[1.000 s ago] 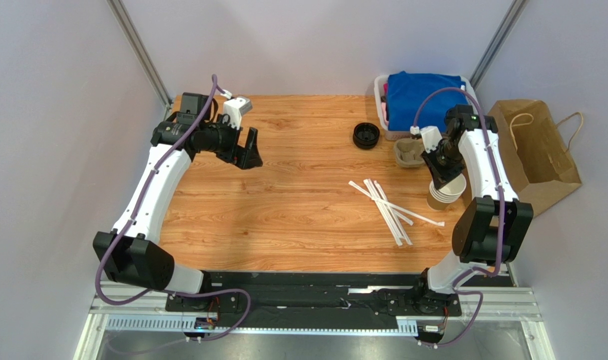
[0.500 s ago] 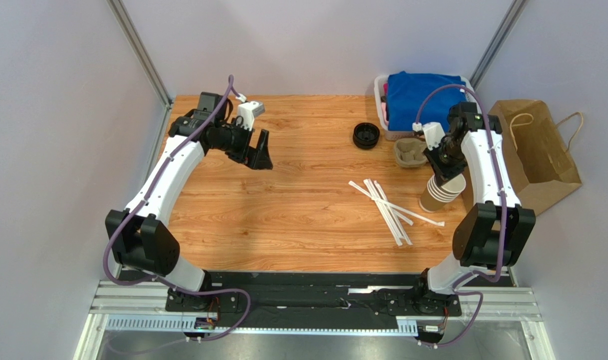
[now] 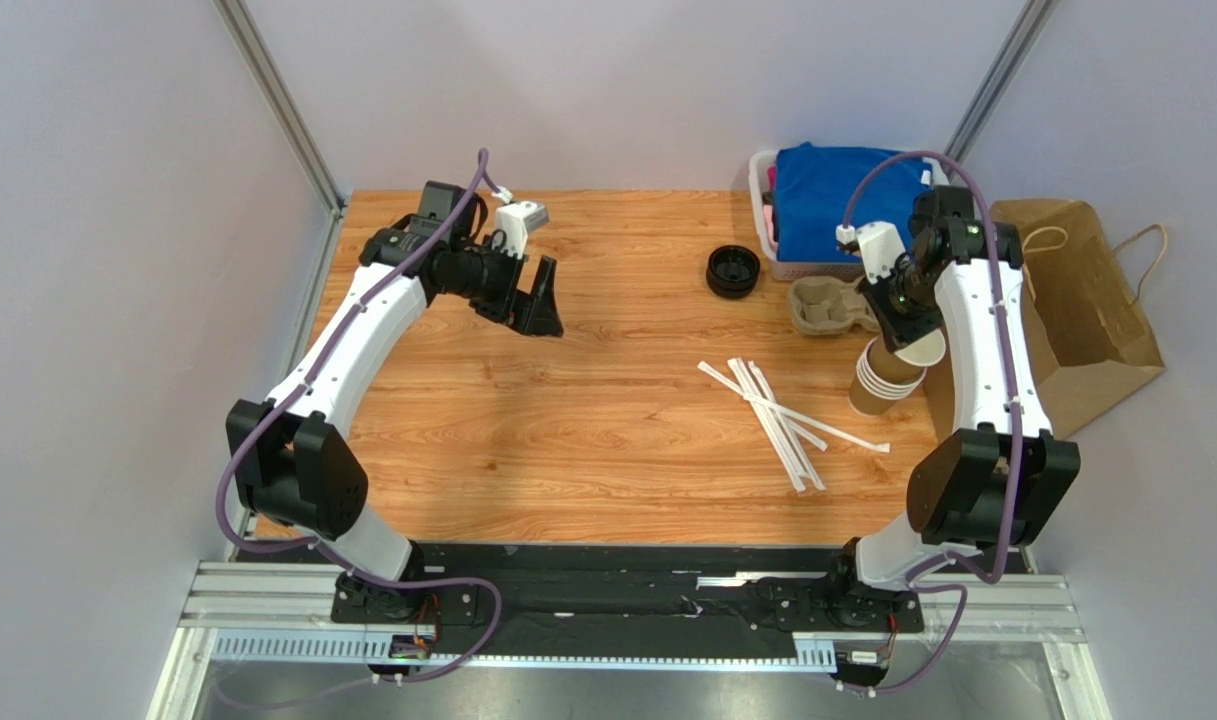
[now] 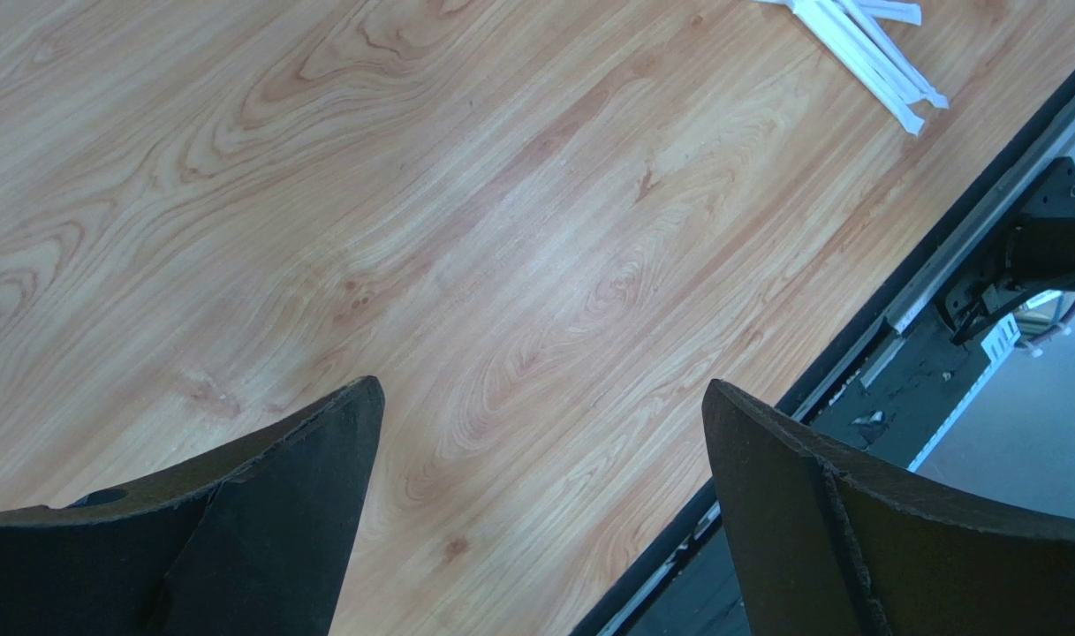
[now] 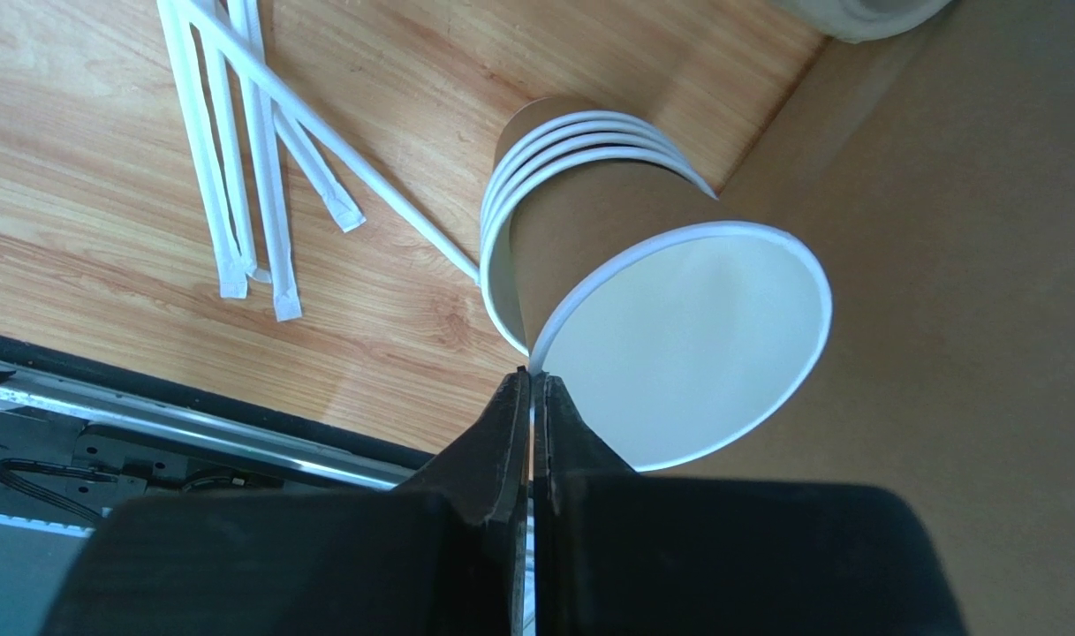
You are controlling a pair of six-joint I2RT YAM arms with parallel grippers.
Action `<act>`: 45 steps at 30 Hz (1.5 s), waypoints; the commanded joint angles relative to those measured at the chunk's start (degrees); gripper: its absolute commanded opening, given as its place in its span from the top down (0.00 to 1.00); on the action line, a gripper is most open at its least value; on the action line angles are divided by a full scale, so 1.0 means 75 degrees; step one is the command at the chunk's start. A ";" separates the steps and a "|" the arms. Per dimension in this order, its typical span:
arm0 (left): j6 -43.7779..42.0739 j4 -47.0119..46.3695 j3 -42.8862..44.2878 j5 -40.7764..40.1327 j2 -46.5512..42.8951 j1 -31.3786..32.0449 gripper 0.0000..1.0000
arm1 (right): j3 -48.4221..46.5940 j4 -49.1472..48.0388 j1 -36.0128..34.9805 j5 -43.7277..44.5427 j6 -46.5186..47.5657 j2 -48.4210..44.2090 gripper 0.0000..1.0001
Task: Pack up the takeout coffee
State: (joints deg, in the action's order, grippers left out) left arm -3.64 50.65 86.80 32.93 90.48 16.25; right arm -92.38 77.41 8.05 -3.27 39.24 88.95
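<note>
The takeout coffee is out of view. A stack of brown, white-rimmed paper cups [image 3: 877, 387] [image 5: 562, 166] stands at the table's right edge. Its top cup [image 3: 913, 348] [image 5: 689, 345] is tilted up out of the stack, white inside facing the right wrist camera. My right gripper [image 3: 900, 318] [image 5: 531, 382] is shut on that cup's rim, pinching the thin wall. My left gripper [image 3: 541, 309] [image 4: 536, 391] hangs open over bare wood at the back left, nothing between its fingers.
A loose black lid [image 3: 733, 272] and a pulp cup carrier [image 3: 820, 306] lie near the back right. Wrapped straws [image 3: 780, 420] [image 5: 237, 159] are scattered left of the stack. A brown paper bag [image 3: 1080, 308] [image 5: 954, 265] lies beyond the right edge. A bin [image 3: 760, 210] holds blue cloth.
My right gripper moved back and up, tilting the top cup out of the stack. My left arm swung to the right, gripper still open.
</note>
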 commanded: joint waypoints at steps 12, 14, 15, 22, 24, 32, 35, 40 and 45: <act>0.0624 0.0042 0.1081 0.0190 0.0568 -0.0150 0.01 | -0.3409 0.1609 -0.1282 0.0237 -0.0206 -0.0047 1.00; 0.0847 0.0125 0.1199 0.0565 0.0593 -0.0349 0.01 | -0.3410 0.1527 -0.1974 0.0236 -0.0112 -0.0024 1.00; 0.1057 0.0125 0.1223 0.0683 0.0569 -0.0664 0.01 | -0.3398 0.1457 -0.2208 0.0225 -0.0065 0.0034 1.00; 0.1001 0.0160 0.0732 0.0451 -0.0414 -0.2082 0.01 | -0.3023 0.0264 -0.4818 0.0154 0.0415 0.0561 1.00; 0.0954 0.0289 0.0393 0.0368 -0.0857 -0.2422 0.01 | -0.2883 0.0075 -0.5349 0.0131 0.0579 0.0923 1.00; 0.0814 0.0933 -0.0710 0.0075 -0.2113 -0.3947 0.01 | -0.2332 -0.1413 -0.7167 0.0201 0.0475 0.2108 1.00; 0.0755 0.0922 -0.1061 -0.0159 -0.2640 -0.4100 0.01 | -0.2425 -0.1684 -0.7530 0.0295 0.0055 0.2623 1.00; 0.0790 0.0840 -0.1379 -0.0405 -0.3122 -0.4112 0.01 | -0.2496 -0.1906 -0.8081 0.0691 -0.0170 0.3269 1.00; 0.0860 0.0781 -0.1379 -0.0582 -0.3146 -0.4112 0.01 | -0.2121 -0.2410 -0.8281 0.0799 -0.0614 0.3457 1.00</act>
State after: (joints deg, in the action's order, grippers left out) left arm 2.74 57.49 76.47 29.89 67.92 -14.33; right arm -109.38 64.75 -53.04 0.34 38.54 114.74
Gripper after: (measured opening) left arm 0.991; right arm 0.008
